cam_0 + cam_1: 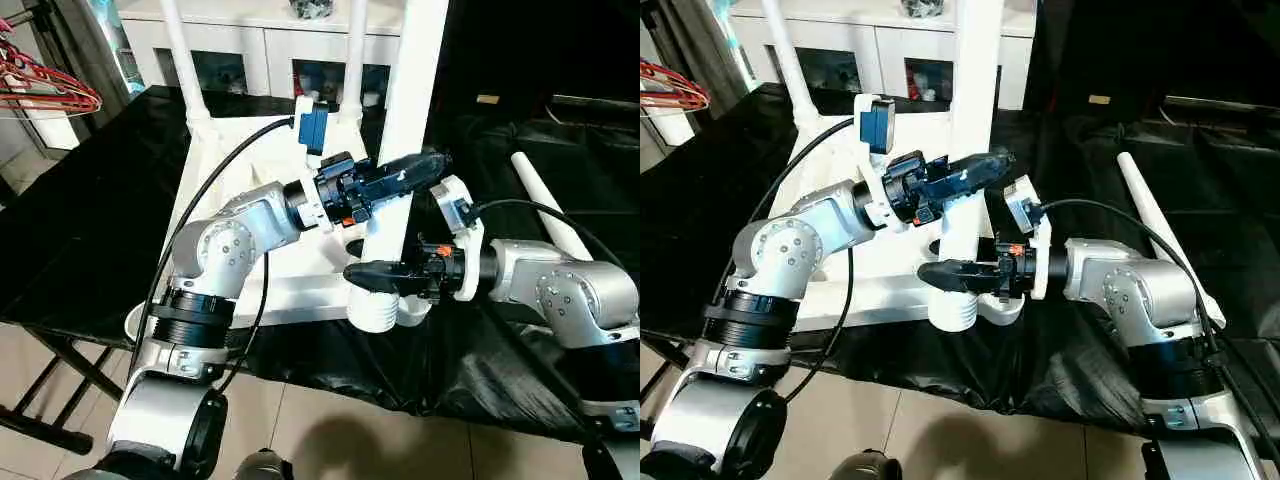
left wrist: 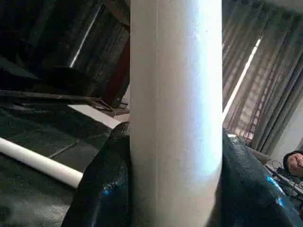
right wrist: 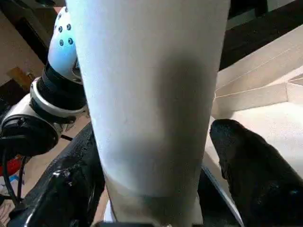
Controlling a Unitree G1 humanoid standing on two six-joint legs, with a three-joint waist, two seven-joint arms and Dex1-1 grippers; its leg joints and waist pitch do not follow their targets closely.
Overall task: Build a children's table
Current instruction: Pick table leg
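Observation:
The white tabletop (image 1: 300,292) lies upside down on the black-covered table. Two white legs (image 1: 183,60) (image 1: 355,60) stand upright in its far corners. A third leg (image 1: 405,110) stands upright at the near right corner socket (image 1: 380,312). My left gripper (image 1: 422,165) is shut on this leg partway up, with black fingers (image 2: 102,189) pressed against both sides. Just above the socket, my right gripper (image 1: 365,283) is shut around the leg's lower end, its fingers (image 3: 246,170) on either side. A fourth leg (image 1: 550,205) lies loose on the black cloth to the right.
A white cabinet with glass doors (image 1: 240,50) stands behind the table. Red hangers (image 1: 50,85) hang at the far left. The black cloth (image 1: 80,230) drapes over the table's near edge, with tiled floor (image 1: 330,440) below. Part of a person (image 2: 294,165) shows beyond the curtains.

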